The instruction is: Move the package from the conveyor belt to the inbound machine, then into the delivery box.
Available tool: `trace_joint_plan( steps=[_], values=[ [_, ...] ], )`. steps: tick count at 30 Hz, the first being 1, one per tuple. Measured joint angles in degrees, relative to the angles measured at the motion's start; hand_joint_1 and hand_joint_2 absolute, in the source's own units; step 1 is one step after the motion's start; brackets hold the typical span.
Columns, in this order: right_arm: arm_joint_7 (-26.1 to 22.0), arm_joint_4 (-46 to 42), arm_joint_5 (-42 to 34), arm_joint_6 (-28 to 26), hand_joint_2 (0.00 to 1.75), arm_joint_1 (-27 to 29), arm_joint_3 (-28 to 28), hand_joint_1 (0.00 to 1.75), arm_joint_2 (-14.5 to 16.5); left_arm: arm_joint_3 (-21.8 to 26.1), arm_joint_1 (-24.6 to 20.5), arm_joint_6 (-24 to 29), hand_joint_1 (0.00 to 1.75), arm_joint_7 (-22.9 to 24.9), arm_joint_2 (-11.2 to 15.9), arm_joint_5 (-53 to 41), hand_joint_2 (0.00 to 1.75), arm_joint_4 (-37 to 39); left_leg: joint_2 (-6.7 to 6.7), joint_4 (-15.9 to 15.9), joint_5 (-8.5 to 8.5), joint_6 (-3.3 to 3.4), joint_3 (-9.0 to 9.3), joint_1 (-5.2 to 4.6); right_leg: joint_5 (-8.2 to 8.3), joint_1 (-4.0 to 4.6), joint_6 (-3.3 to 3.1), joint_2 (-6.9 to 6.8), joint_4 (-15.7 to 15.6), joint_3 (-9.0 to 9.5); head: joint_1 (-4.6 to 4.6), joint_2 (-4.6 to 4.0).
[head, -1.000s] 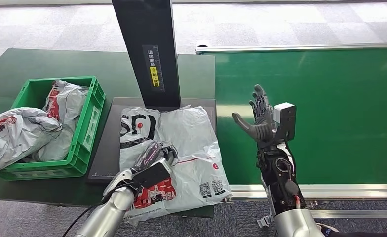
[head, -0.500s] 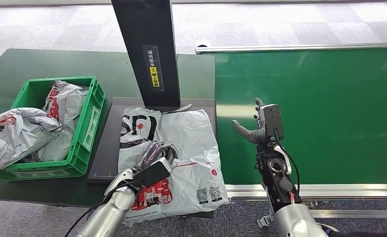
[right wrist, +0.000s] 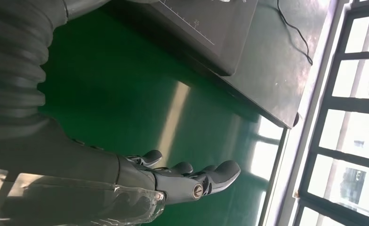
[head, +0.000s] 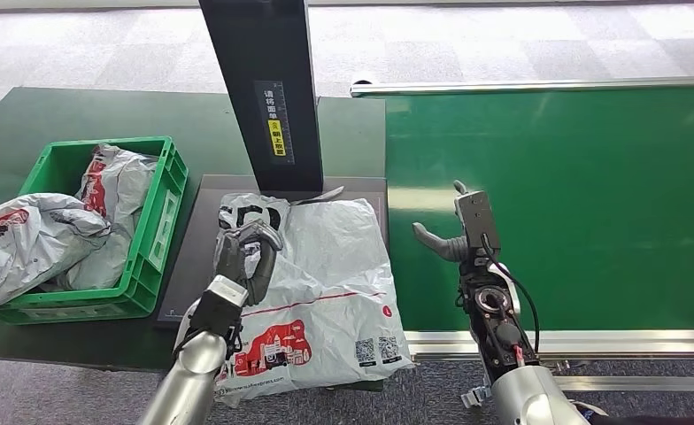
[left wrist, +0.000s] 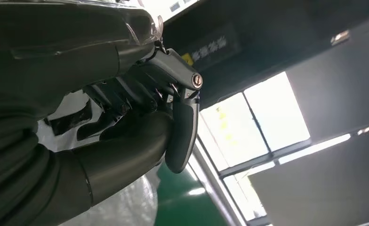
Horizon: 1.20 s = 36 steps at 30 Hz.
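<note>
On the inbound machine: the package (head: 326, 283), a grey poly mailer with red print and QR codes, lies flat on the dark platform (head: 188, 266), its near edge hanging over the table's front.
Left hand: left hand (head: 246, 252) is over the package's left part with fingers curled, not pinching the bag; can't tell if it's touching the plastic or just held above it.
Right hand: right hand (head: 454, 235) hovers over the green conveyor belt (head: 591, 204), fingers stretched out and apart, thumb sticking out toward the package, holding nothing.
Delivery box: green crate (head: 153, 230) left of the machine, already stuffed with grey bags (head: 34, 235).
Scanner post: black column (head: 264, 88) stands right behind the package.
</note>
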Motion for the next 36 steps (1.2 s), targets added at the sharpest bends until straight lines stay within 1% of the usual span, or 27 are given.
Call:
trace_joint_plan(
  steps=[1, 4, 5, 7, 9, 14, 18, 22, 26, 30, 34, 35, 36],
  values=[
    [-0.2, 0.0, 0.0, 0.1, 1.75, 0.0, 0.0, 0.0, -0.1, 0.4, 0.6, 0.5, 1.71, -0.8, -0.1, 1.4, 1.75, -1.9, 0.0, 0.0, 0.0, 0.0, 0.0, 0.0, 0.0, 0.0, 0.0, 0.0, 0.0, 0.0, 0.01, 0.0],
    [-0.5, 0.2, 0.0, 0.7, 1.75, 0.0, 0.0, 0.0, -0.2, 1.1, 1.9, 1.2, 0.44, -1.5, -0.3, 3.6, 1.75, -6.4, -0.01, 0.0, 0.0, 0.0, 0.0, 0.0, 0.0, 0.0, 0.0, 0.0, 0.0, 0.01, 0.01, 0.01],
    [-0.6, 0.3, 0.0, 0.8, 1.75, 0.0, 0.0, 0.0, -0.3, 1.2, 2.3, 1.3, 0.03, -1.5, -0.3, 3.7, 1.75, -7.4, -0.01, 0.0, 0.0, 0.0, 0.0, 0.0, 0.0, 0.0, 0.0, 0.0, 0.0, 0.01, 0.0, 0.01],
    [-0.9, 0.6, 0.0, 1.1, 1.75, -0.1, 0.0, 0.0, -0.3, 1.2, 3.0, 1.5, 0.0, -1.0, -0.3, 2.0, 1.75, -9.2, -0.01, 0.0, 0.0, 0.0, 0.0, 0.0, 0.0, 0.0, 0.0, 0.0, 0.0, 0.02, 0.01, 0.01],
    [-1.1, 1.0, 0.0, 1.6, 1.75, -0.4, 0.1, 0.0, -0.4, 0.8, 3.7, 1.9, 0.0, 0.4, 0.0, -2.7, 1.75, -10.6, -0.01, 0.0, 0.0, 0.0, 0.0, 0.0, 0.0, 0.0, 0.0, -0.01, 0.0, 0.02, 0.01, 0.01],
    [-1.2, 2.1, 0.2, 2.4, 1.75, -1.3, 0.9, 0.0, -0.4, -2.4, 4.4, 1.4, 0.0, 7.0, 1.3, -19.2, 1.75, -11.0, -0.01, 0.0, 0.0, 0.0, 0.0, 0.0, 0.0, 0.0, 0.0, 0.0, 0.0, 0.01, 0.01, 0.01],
    [-1.2, 2.7, 0.2, 2.8, 1.75, -1.7, 1.3, 0.0, -0.4, -5.3, 4.6, -1.1, 0.0, 11.2, 2.2, -26.2, 1.75, -10.0, -0.02, 0.0, 0.0, 0.0, 0.0, 0.0, 0.0, 0.0, 0.0, -0.01, 0.0, 0.01, 0.01, 0.01],
    [-1.0, 2.9, 0.2, 2.7, 1.75, -1.8, 1.5, 0.0, -0.4, -7.1, 4.4, -4.4, 0.0, 16.8, 2.8, -29.1, 1.75, -7.1, -0.01, 0.0, 0.0, 0.0, 0.0, 0.0, 0.0, 0.0, 0.0, 0.0, 0.0, 0.0, 0.0, 0.0],
    [-0.5, 2.9, 0.4, 2.3, 1.75, -1.7, 1.6, 0.0, -0.4, -7.4, 3.2, -6.8, 0.0, 23.0, 3.1, -31.5, 1.75, -2.1, -0.01, 0.0, 0.0, 0.0, 0.01, 0.0, 0.0, 0.0, 0.0, 0.0, 0.0, 0.0, 0.01, 0.0],
    [-0.1, 2.9, 1.0, 2.0, 1.75, -1.3, 1.7, 0.0, -0.4, -7.5, 2.2, -7.1, 0.0, 25.3, 3.3, -32.6, 1.75, 2.0, 0.0, 0.0, 0.0, 0.0, 0.01, 0.0, 0.0, 0.0, 0.0, 0.0, 0.0, 0.01, 0.0, 0.0],
    [0.4, 2.9, 1.6, 1.8, 1.75, -1.1, 2.1, 0.0, -0.3, -7.5, 2.0, -7.7, 0.0, 27.6, 3.3, -32.4, 1.75, 3.9, 0.0, 0.0, 0.0, 0.0, 0.01, 0.0, 0.0, 0.0, 0.0, 0.0, 0.0, 0.0, 0.01, 0.0],
    [0.5, 2.9, 1.8, 1.7, 1.75, -1.1, 2.2, 0.0, -0.3, -7.5, 2.0, -7.9, 0.08, 28.2, 3.3, -32.3, 1.75, 4.1, 0.0, 0.0, 0.0, 0.0, 0.01, 0.0, 0.0, 0.0, 0.0, 0.0, 0.0, 0.01, 0.01, 0.01],
    [0.6, 2.9, 2.0, 1.7, 1.75, -1.1, 2.3, 0.0, -0.3, -7.4, 2.0, -8.2, 0.22, 28.7, 3.2, -32.1, 1.75, 4.3, 0.0, 0.0, -0.01, 0.0, 0.01, 0.0, 0.0, 0.0, 0.0, 0.0, 0.0, 0.01, 0.01, 0.01]
  ],
)
